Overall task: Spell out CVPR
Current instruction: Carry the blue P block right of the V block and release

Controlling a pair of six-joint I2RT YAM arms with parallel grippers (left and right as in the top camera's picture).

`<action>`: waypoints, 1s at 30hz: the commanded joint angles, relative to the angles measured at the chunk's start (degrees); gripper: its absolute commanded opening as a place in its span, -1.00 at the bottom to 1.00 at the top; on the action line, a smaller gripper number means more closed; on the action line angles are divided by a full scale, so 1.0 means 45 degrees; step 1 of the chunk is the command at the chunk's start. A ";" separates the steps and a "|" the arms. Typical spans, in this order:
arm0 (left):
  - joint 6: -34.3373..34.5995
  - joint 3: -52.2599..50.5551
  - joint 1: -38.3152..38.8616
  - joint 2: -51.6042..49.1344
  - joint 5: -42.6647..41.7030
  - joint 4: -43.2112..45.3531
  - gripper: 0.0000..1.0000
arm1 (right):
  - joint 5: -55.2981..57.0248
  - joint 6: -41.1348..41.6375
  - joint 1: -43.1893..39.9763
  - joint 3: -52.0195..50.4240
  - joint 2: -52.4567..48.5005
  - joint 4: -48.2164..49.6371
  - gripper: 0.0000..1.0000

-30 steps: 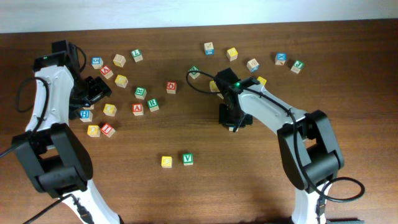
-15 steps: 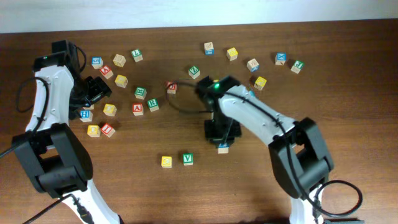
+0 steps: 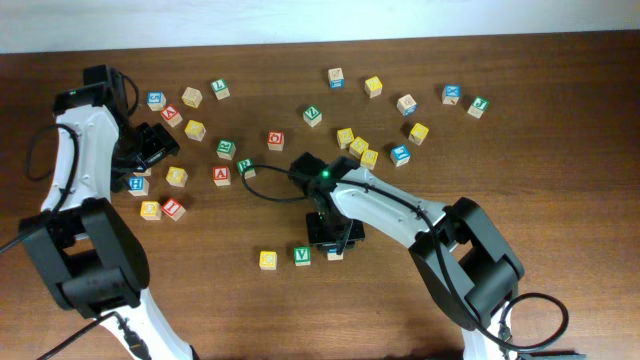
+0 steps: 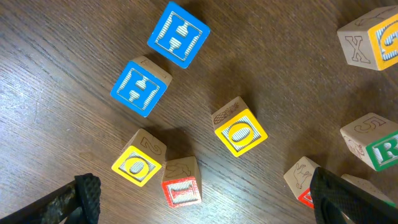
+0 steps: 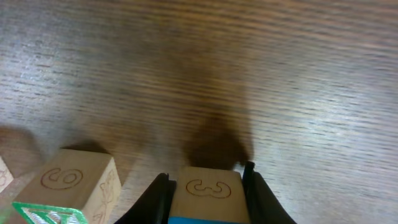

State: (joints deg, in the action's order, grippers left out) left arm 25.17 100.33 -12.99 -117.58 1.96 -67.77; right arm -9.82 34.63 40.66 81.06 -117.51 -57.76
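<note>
**A:** From above, where is the right gripper (image 3: 335, 238)?

**B:** Low over the near middle of the table (image 3: 560, 130), clamped on the blue block (image 3: 336, 253). The green V block (image 3: 302, 255) lies just beside it on the robot's left. The yellow block (image 3: 268, 260) sits left of that again. The row runs left to right, so the blue block belongs at its right end, in line with those two.

**A:** And the left gripper (image 3: 152, 148)?

**B:** Well apart from the row, over the loose cluster at the left. The green R block (image 3: 245, 166) lies between the two arms. I judge it somewhat nearer the left one.

**A:** What does the left wrist view show?

**B:** The left gripper (image 4: 204, 190) is spread wide and holds nothing. Its fingers (image 4: 84, 196) show at the two lower corners. The green R block (image 4: 380, 149) sits at the right edge of the picture, off to the side and not under the opening.

**A:** And the right wrist view?

**B:** The right gripper (image 5: 206, 180) pinches the blue block (image 5: 205, 202) squarely, with one finger on each side face. The green V block (image 5: 68, 186) is at the lower left, near it but apart, with bare wood between them. The blue face is cut off, so I cannot read its letter. I also cannot tell whether the block touches the wood. Letting go probably calls for keeping its faces square to the green V block.
</note>
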 commanded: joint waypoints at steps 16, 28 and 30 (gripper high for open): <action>0.0165 -0.0039 -0.0044 -0.0112 0.0097 -0.0010 0.98 | 0.1433 0.0894 0.0889 -0.0146 -0.0087 0.0573 -0.48; 0.0165 -0.0034 -0.0044 -0.0112 0.0102 -0.0010 0.98 | 0.1229 0.1418 0.0903 -0.0146 -0.0087 0.0369 -0.37; 0.0165 -0.0039 -0.0044 -0.0112 0.0097 -0.0010 0.98 | 0.1229 0.1418 0.0903 -0.0146 -0.0087 0.0364 -0.33</action>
State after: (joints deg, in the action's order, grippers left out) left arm 25.17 100.33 -12.99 -117.58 1.96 -67.77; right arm -4.12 40.51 44.77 80.75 -117.51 -55.96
